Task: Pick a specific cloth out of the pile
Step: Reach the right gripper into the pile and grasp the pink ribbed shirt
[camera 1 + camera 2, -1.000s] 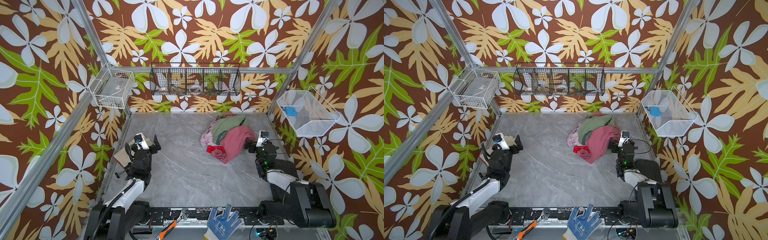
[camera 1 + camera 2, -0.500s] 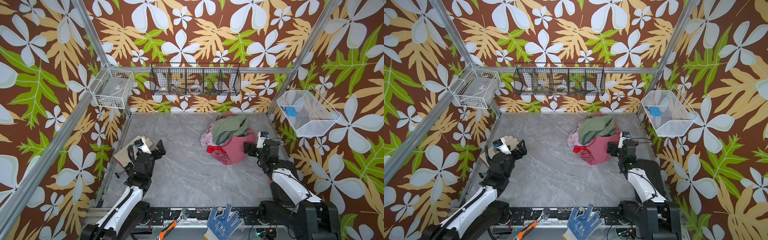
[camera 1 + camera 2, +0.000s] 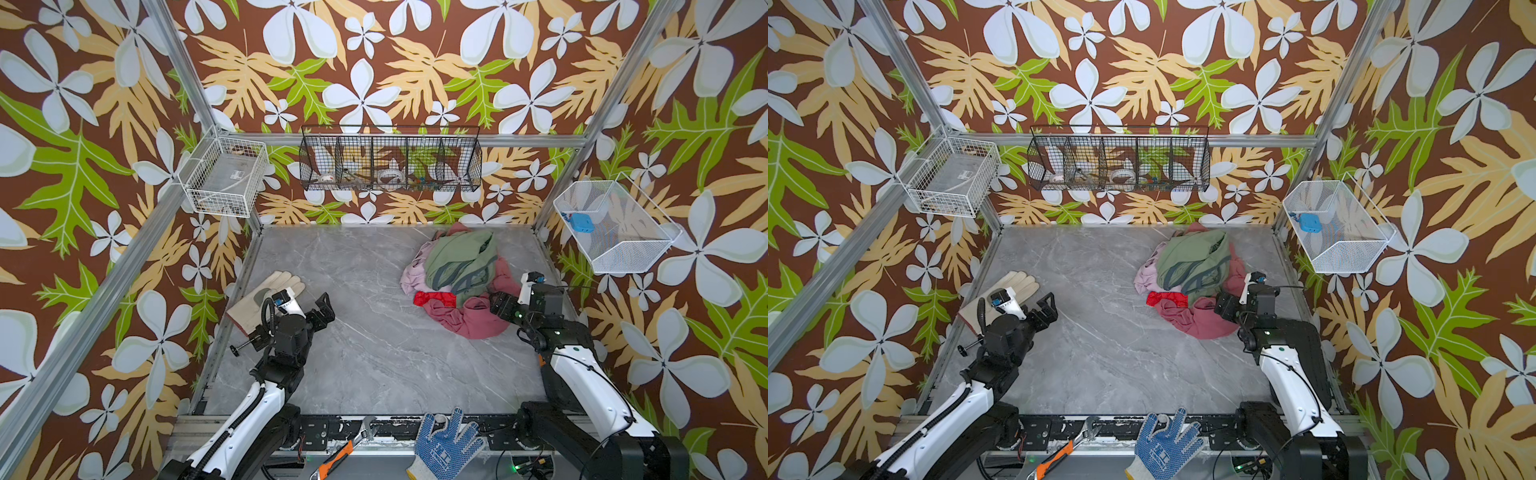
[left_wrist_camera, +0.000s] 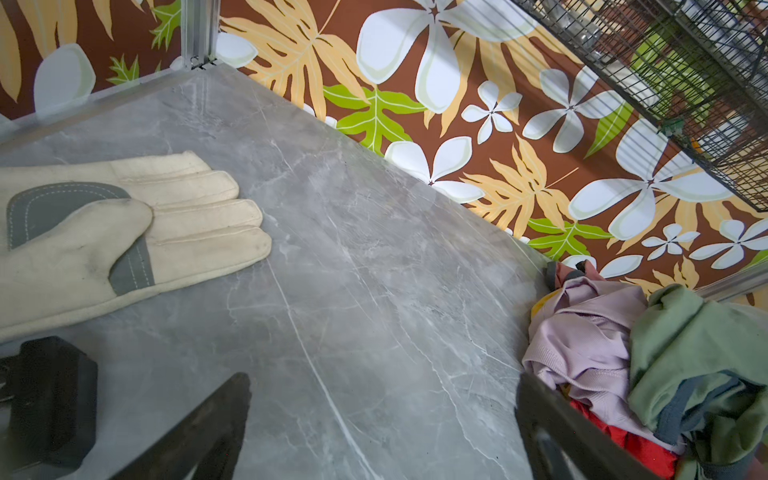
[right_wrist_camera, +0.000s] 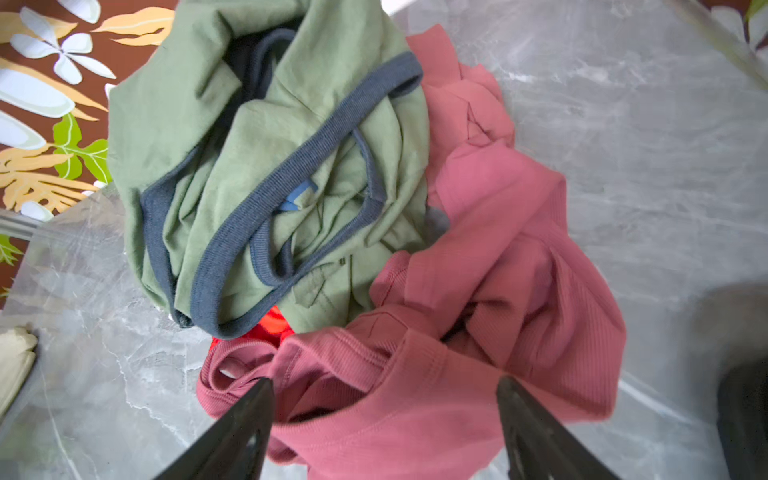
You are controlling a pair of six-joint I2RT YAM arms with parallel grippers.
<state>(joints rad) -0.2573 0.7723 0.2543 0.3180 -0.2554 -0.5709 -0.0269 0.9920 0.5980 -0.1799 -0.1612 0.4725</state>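
Counted four pieces in the pile (image 3: 457, 266), one rose cloth (image 3: 473, 322). Found left gripper (image 3: 324, 309) spread wide, right gripper (image 5: 384, 386) spread astride that cloth.

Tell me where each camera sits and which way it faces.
Top views: high over the front, looking down on the table; left gripper and right gripper show.
Left wrist: on the left arm, facing across the table past the beige glove toward the pile; its open fingers show.
Right wrist: on the right arm, looking down at the rose cloth lying between its fingers.
Shared: both wrist views catch the green garment.
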